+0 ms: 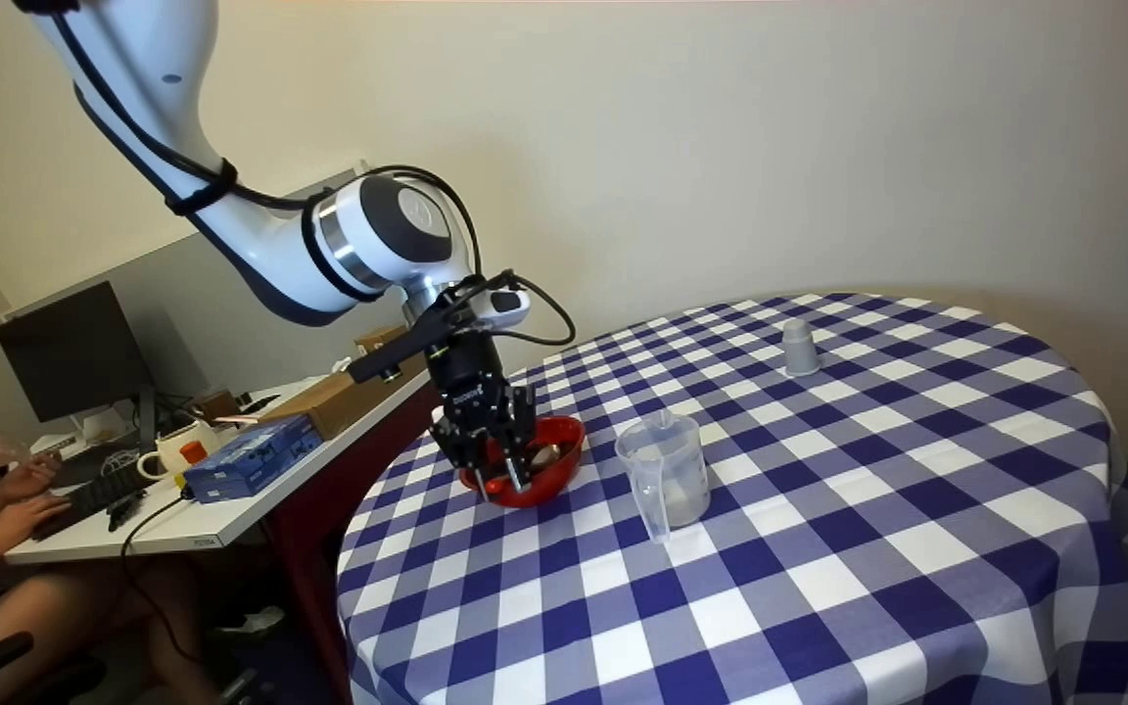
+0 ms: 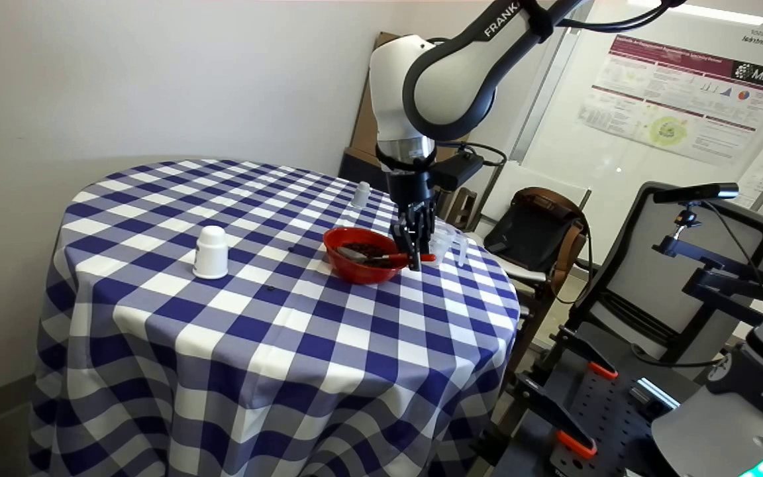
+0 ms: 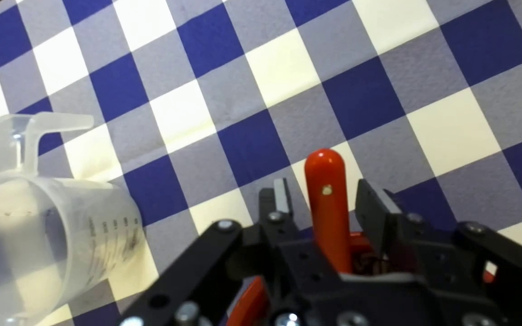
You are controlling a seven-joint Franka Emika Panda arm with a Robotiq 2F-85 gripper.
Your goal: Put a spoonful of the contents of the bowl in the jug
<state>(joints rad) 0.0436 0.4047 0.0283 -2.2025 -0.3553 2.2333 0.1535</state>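
The red bowl (image 1: 559,477) stands on the checked tablecloth, also seen in an exterior view (image 2: 360,273). Its dark brown contents (image 2: 371,250) lie inside. A spoon with a red handle (image 3: 326,199) rests in the bowl; its metal head (image 2: 350,253) lies on the contents and its handle sticks out over the rim. My gripper (image 3: 322,199) is open at the bowl's rim, its fingers on either side of the handle with gaps at both sides. The clear jug (image 1: 674,470) stands upright beside the bowl, its handle showing in the wrist view (image 3: 107,222).
White shaker-like pieces stand on the table, one near the edge (image 2: 212,253) and one farther back (image 2: 360,195). Small dark bits (image 2: 270,288) lie on the cloth. A desk with a blue box (image 1: 253,458) adjoins the table, where a person sits.
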